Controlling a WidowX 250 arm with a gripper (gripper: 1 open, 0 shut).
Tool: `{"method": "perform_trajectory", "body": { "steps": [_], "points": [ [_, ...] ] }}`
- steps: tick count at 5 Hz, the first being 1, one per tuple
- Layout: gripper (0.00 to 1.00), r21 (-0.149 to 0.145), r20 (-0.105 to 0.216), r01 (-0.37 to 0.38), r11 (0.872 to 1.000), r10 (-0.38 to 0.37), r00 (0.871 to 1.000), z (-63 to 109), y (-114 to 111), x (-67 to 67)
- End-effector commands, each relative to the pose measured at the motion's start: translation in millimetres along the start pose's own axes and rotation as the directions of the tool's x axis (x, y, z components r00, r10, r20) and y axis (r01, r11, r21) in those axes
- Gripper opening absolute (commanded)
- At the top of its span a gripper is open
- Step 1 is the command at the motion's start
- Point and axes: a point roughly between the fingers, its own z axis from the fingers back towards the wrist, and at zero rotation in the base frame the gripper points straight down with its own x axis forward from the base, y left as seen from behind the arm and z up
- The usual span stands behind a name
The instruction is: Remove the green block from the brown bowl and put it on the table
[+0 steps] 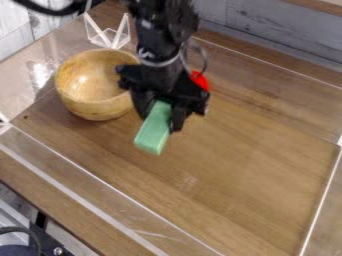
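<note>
- The tool [162,103] was clamped on the upper end of the block [155,130], its jaws closed tight across the bar's narrow thickness.
- The block hung tilted below the tool, out of the bowl [96,83] and just to that bowl's right, its lower end over bare counter [241,190]; whether that end touched the wood could not be told.
- The block looked rigid: it kept a straight line from end to end with no sag, so it would likely bear a firm pinch without bending.
- It seemed light, probably foam or painted wood, since a grip at one end alone carried it.
- Its plain, smooth faces could be slippery, and an end grip leaves it free to swing or pivot between the pads.
- A hold nearer the middle, across the flat faces, would probably keep it steadier.
- It did not look fragile; a short drop onto the counter would likely do no harm.
- A small red toy [199,80] lay behind the tool, apart from the block.
</note>
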Motion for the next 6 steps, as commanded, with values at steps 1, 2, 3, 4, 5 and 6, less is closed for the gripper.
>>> {"method": "perform_trajectory", "body": {
  "steps": [1,2,3,4,5,6],
  "points": [
    [0.00,-0.023,0.047,-0.022,1.000,0.023,0.999,4.5,-4,-2.1],
    [0.00,-0.036,0.037,-0.025,0.999,0.027,0.999,-2.3,-5,-10.3],
    [0.00,-0.052,0.028,-0.009,0.999,0.010,1.000,-8.5,-7,-15.7],
    [0.00,-0.073,0.025,-0.002,0.997,0.004,1.000,-14.9,-6,-18.4],
    [0.00,-0.094,0.025,-0.008,0.996,0.010,1.000,-20.9,-5,-19.6],
    [0.00,-0.114,0.026,-0.015,0.993,0.018,0.999,-26.1,-1,-18.9]
  ]
}}
